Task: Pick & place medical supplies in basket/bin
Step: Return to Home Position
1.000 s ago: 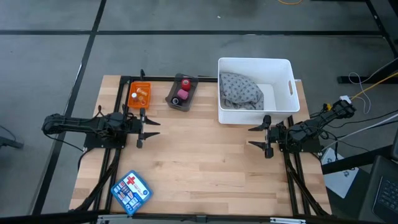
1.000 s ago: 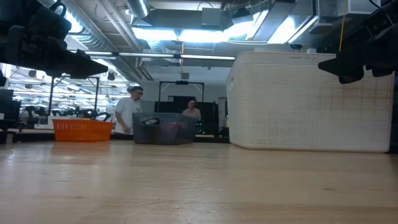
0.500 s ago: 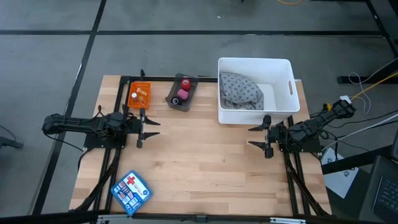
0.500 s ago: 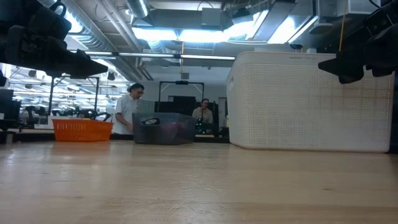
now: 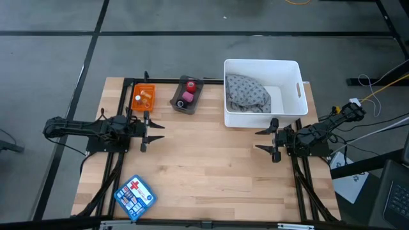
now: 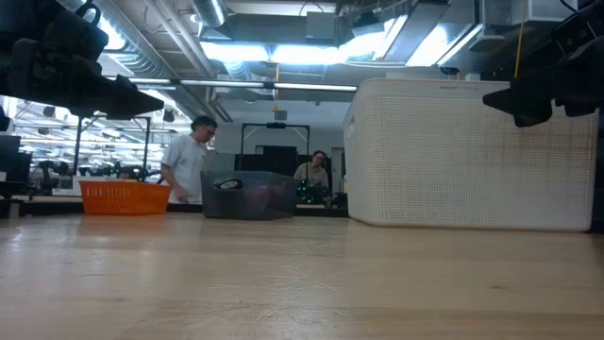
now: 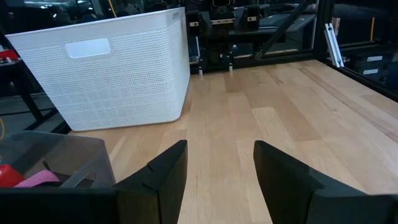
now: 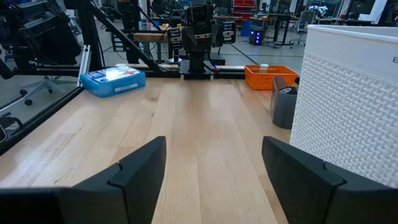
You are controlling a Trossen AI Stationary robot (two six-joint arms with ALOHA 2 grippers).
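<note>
A white perforated bin (image 5: 262, 92) stands at the table's far right with a grey patterned cloth (image 5: 246, 91) lying inside it. A grey tray (image 5: 187, 96) at the far edge holds a red roll (image 5: 190, 85) and a pink roll (image 5: 186, 97). An orange basket (image 5: 143, 97) left of the tray holds small tan and white vials (image 5: 142, 97). My left gripper (image 5: 146, 131) is open and empty at the table's left, near the basket. My right gripper (image 5: 275, 140) is open and empty at the right, in front of the bin.
A blue first-aid box (image 5: 134, 197) with a red cross lies near the table's front left corner. Bare wood lies between the two grippers. In the low view people (image 6: 189, 161) move in the room behind the table.
Both arms have kept still. In the low view the people in the room behind the table have shifted.
</note>
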